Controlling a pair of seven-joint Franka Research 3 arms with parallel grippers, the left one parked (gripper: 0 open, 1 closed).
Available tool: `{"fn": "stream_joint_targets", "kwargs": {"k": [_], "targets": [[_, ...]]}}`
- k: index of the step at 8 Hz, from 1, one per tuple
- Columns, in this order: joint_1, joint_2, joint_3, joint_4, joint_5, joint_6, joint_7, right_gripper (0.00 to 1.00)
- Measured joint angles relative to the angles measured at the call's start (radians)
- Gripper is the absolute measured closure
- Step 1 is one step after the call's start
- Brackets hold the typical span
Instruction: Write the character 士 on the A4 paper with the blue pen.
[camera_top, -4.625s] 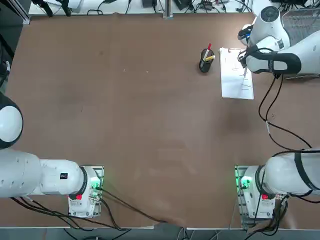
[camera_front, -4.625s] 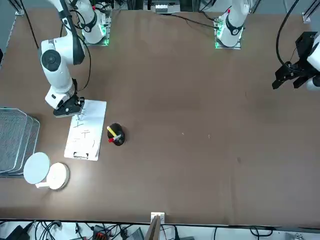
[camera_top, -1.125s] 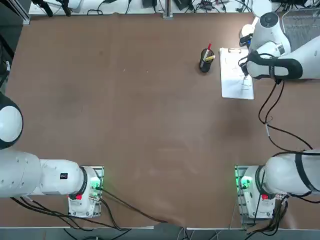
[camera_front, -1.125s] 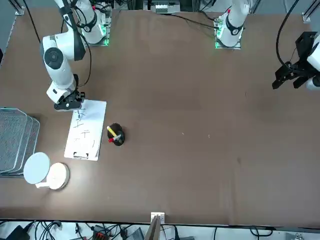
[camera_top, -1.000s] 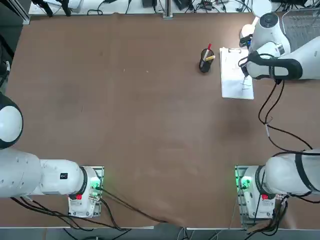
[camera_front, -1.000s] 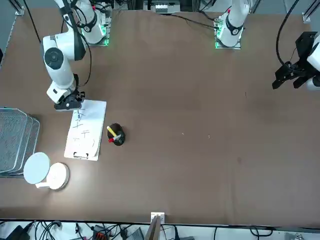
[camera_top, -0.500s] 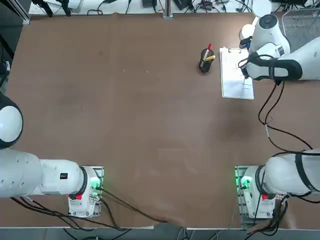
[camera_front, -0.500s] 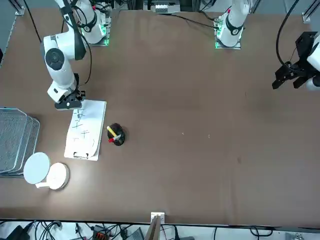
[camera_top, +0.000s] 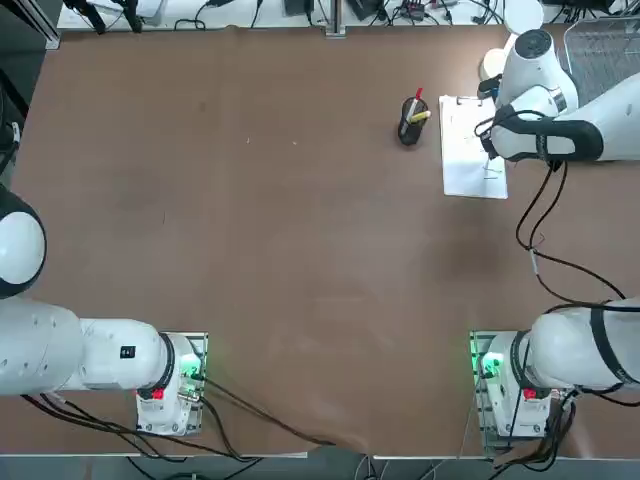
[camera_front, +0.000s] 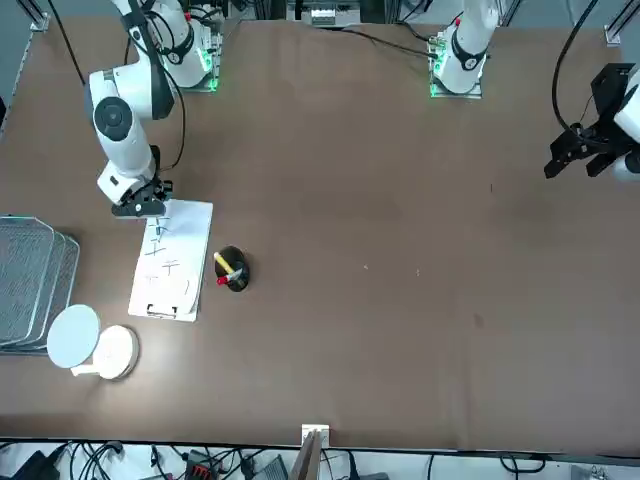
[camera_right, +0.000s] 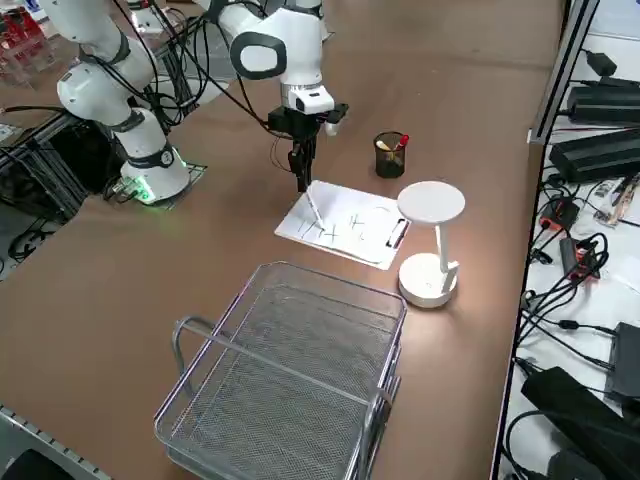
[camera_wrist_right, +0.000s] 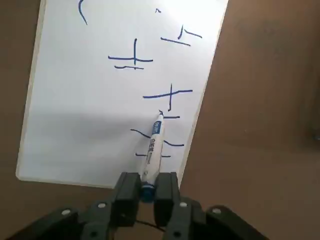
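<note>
Blue pen (camera_wrist_right: 153, 150), shifted, in end effector (camera_wrist_right: 148, 181)

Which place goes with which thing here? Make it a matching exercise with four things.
1. blue pen
2. A4 paper
3. pen cup
4. wire basket

A. under the pen's tip
B. on the table, holding a red-tipped pen
C. gripped by the right gripper
D. nearest the right side camera

Pairs: 1-C; 2-A; 3-B; 4-D

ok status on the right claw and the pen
right claw shut on blue pen, tip at the marks on the a4 paper, pen cup off to the side
</note>
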Motion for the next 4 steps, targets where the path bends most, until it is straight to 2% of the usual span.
{"fn": "stream_joint_targets", "kwargs": {"k": [4], "targets": [[0.000,-0.016,0.001,-0.002,0.000,-0.041,0.000,0.81]]}}
